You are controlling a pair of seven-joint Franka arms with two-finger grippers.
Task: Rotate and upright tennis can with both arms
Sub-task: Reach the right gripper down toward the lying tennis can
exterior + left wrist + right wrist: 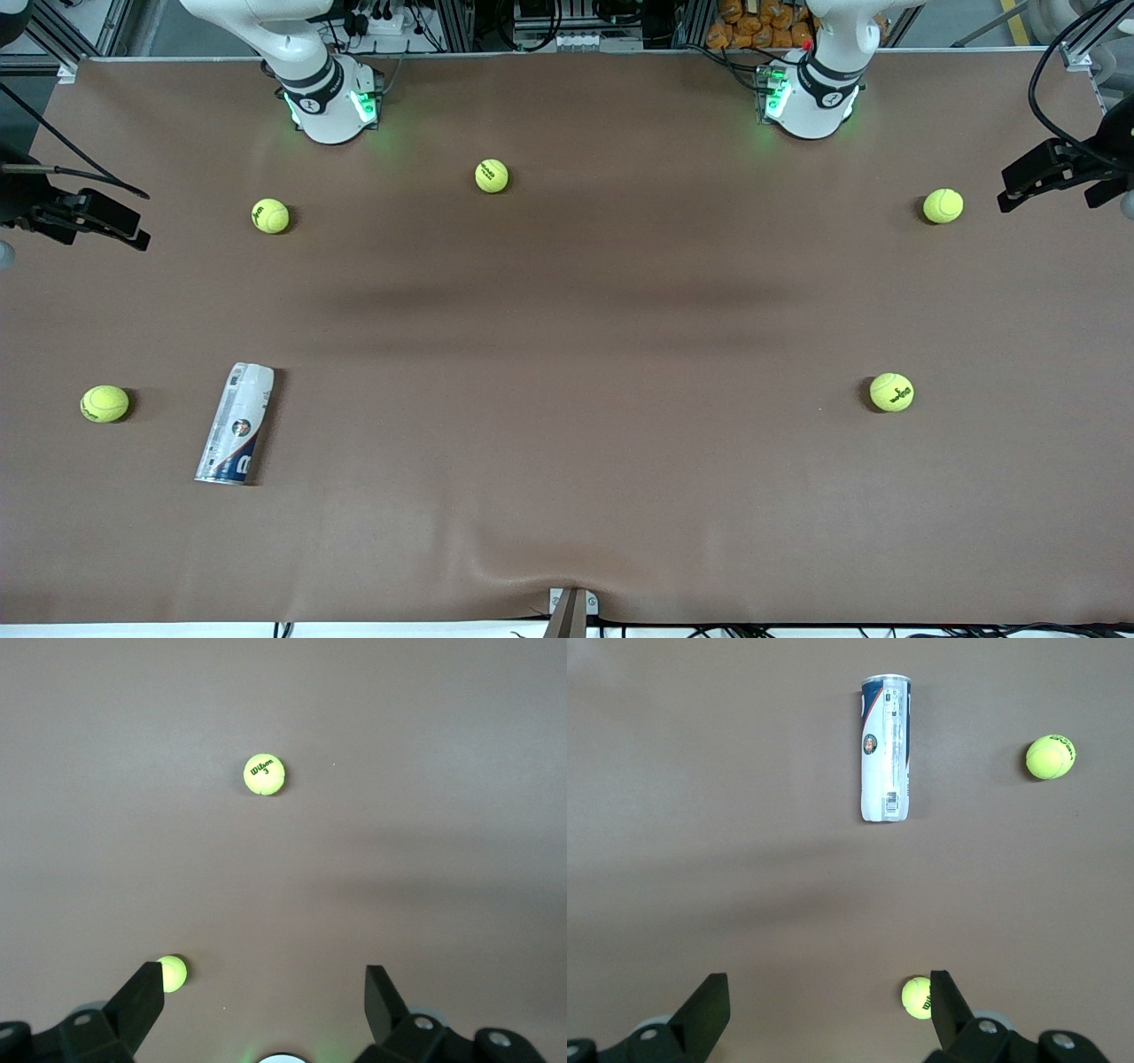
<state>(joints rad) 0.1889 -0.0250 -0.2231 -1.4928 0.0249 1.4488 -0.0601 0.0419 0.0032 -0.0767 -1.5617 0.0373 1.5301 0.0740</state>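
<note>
Nearest the front camera lies the tennis can [236, 425], flat on its side on the brown table [567, 354], toward the right arm's end and close to the near edge. Its dark blue-and-red label end with the metallic rim points to the near edge; the white end points to the robots' bases. It lies slightly slanted and nothing touches it.

Both arms wait high over the table, bases along the edge that lies away from the camera. The right gripper [824, 1010] hangs over the right arm's end of the table, fingers [709, 1005] spread wide apart and empty; its wrist view shows the can on the table below it. The left gripper [266, 1001] hangs over the left arm's end, fingers [383, 997] likewise spread wide with nothing between them.

Five tennis balls rest apart on the table:
- ball one [104, 403], just beside the can, closer to the right arm's end edge.
- ball two [270, 215], near the right arm's base.
- ball three [492, 175], between the two bases, closer to the right arm's.
- ball four [943, 206], near the left arm's end edge.
- ball five [891, 392], nearer the camera than ball four.
</note>
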